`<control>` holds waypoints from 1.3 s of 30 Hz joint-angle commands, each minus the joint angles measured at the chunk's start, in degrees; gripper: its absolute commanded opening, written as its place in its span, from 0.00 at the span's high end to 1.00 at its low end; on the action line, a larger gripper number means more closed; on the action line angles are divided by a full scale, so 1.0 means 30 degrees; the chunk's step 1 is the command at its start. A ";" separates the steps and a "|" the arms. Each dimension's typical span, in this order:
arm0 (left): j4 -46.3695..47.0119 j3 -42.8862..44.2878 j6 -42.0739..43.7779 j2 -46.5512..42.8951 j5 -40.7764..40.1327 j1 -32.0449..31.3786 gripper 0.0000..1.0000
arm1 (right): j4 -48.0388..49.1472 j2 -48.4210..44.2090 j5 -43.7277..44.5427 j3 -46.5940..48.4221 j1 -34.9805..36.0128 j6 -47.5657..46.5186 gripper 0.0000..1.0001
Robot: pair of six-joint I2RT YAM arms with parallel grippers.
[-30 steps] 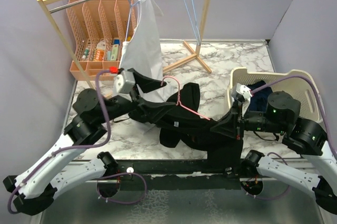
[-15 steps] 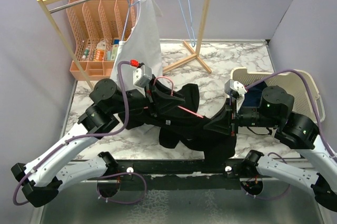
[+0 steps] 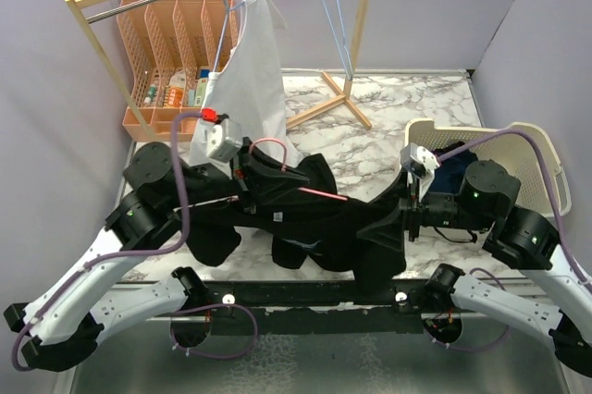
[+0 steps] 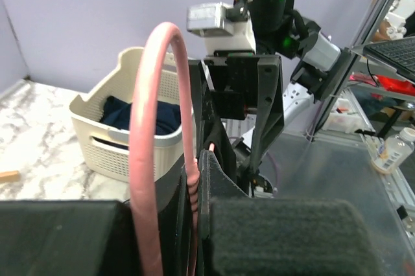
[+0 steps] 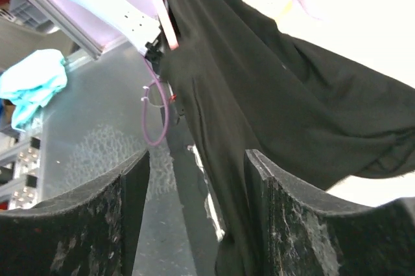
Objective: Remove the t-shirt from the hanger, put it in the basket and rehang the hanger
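The marble tabletop (image 3: 388, 126) fills the middle of the overhead view, and its near edge is partly hidden behind both arms. A clothes rack (image 3: 363, 15) stands at the back, its top cut off by the frame.

The left arm (image 3: 148, 200) and right arm (image 3: 499, 209) reach toward each other above the tabletop's near half. The black t-shirt (image 3: 305, 218) is stretched between them, raised off the tabletop. Its lower folds hang past the near edge and blend into the dark arm bases. In the right wrist view the cloth (image 5: 292, 94) takes up most of the frame, and the upper right corner is washed out white.

A pale basket (image 3: 536, 135) sits at the right, partly behind the right arm, with dark blue clothes (image 3: 458, 158) inside. A white garment (image 3: 250, 70) hangs from the rack, its lower hem hidden behind the left arm. An orange organizer (image 3: 166, 33) stands in the back left corner; the small things in it are too small to tell apart.

The pink hanger (image 3: 319, 192) is inside the t-shirt, with only its hook and a short length of one bar showing. The left gripper (image 4: 198, 179) has its jaws clenched on the hook (image 4: 146, 94), and black padding blocks about the bottom quarter of that view. The right gripper (image 5: 198, 159) has its jaws spread apart. Cloth runs down between them and lies against one side, and the frame cuts off the lower part of both jaws.
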 commanded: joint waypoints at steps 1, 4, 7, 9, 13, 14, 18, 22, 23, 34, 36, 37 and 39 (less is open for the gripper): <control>-0.1448 0.1907 0.1127 -0.1502 -0.2073 0.0116 1.00 | -0.0426 -0.1109 0.0888 -0.0305 0.0038 0.0516 0.32; -0.2103 0.2501 0.1241 -0.1887 -0.2491 0.0134 1.00 | -0.0854 -0.1602 0.1455 -0.0567 0.0046 0.0479 0.31; -0.2285 0.2662 0.1195 -0.2125 -0.2731 0.0140 1.00 | -0.0726 -0.1957 0.1831 -0.1052 0.0048 0.0582 0.47; -0.2343 0.2638 0.1096 -0.2231 -0.2743 0.0137 1.00 | -0.0724 -0.1938 0.2306 -0.1143 0.0049 0.0660 0.62; -0.2294 0.2377 0.0593 -0.2314 -0.2352 0.0143 1.00 | -0.0438 -0.1875 0.2891 -0.1066 0.0046 0.0709 0.62; -0.2254 0.2290 0.0473 -0.2303 -0.2216 0.0123 1.00 | -0.0245 -0.1839 0.2896 -0.1073 0.0046 0.0712 0.59; -0.2023 0.1884 0.0039 -0.2403 -0.1886 0.0138 1.00 | 0.0498 -0.1450 0.3006 -0.0879 0.0048 0.0688 0.52; -0.1884 0.1534 -0.0152 -0.2627 -0.1977 0.0135 1.00 | 0.0751 -0.0794 0.3648 -0.0838 0.0046 0.0785 0.75; -0.1876 0.1526 -0.0181 -0.2672 -0.2008 0.0104 1.00 | 0.0632 -0.0572 0.4236 -0.0829 0.0046 0.0820 0.89; -0.3715 0.1983 0.0745 -0.4182 -0.4387 0.0115 1.00 | -0.4684 -0.0272 1.6694 0.0083 0.0058 0.4171 0.99; -0.3966 0.2242 0.0957 -0.4437 -0.4905 0.0119 1.00 | -0.5503 -0.0583 1.7898 0.0122 0.0051 0.5020 0.99; -0.4045 0.2361 0.1049 -0.4535 -0.5113 0.0124 1.00 | -0.5654 -0.0710 1.8106 0.0167 0.0065 0.5224 0.99; -0.4101 0.2554 0.1237 -0.4796 -0.5523 0.0117 1.00 | -0.5786 -0.0823 1.7830 0.0195 0.0054 0.5260 0.99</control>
